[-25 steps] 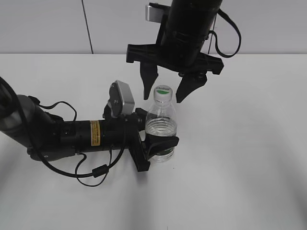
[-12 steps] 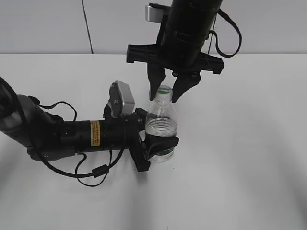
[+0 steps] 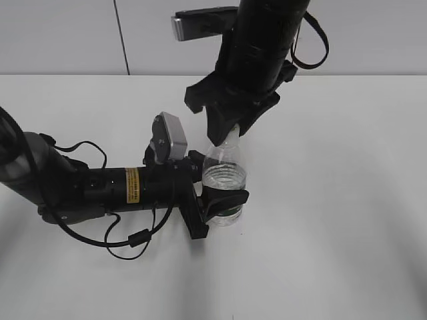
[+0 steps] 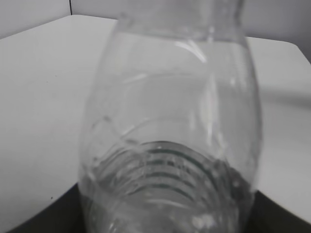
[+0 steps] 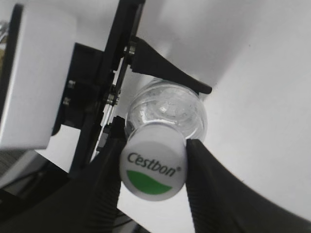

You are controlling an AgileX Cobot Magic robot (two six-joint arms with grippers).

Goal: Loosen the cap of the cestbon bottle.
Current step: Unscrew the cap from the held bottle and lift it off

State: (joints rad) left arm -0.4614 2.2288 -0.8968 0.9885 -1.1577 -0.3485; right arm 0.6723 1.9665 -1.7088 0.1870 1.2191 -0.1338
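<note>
Plastic: the cestbon bottle [image 3: 225, 180] is clear, thin-walled and ribbed, partly filled with water; likely light, and it would dent under a hard squeeze.
Cap: the cap [image 5: 153, 167] is small, white and hard, probably smooth, so slipping is the risk when twisting.
Where to hold: body low down, cap by its sides.
Position: bottle stands upright near the middle of the table [image 3: 347, 200], closer to its far edge.
Left hand: the left hand [image 3: 217, 200] is clamped around the lower body at the green label.
Right hand: the right hand [image 5: 153, 177] has its fingers pressed on either side of the cap.
Change: a second ago the right hand hung spread above the cap; it has since closed on it and its wrist has turned.
</note>
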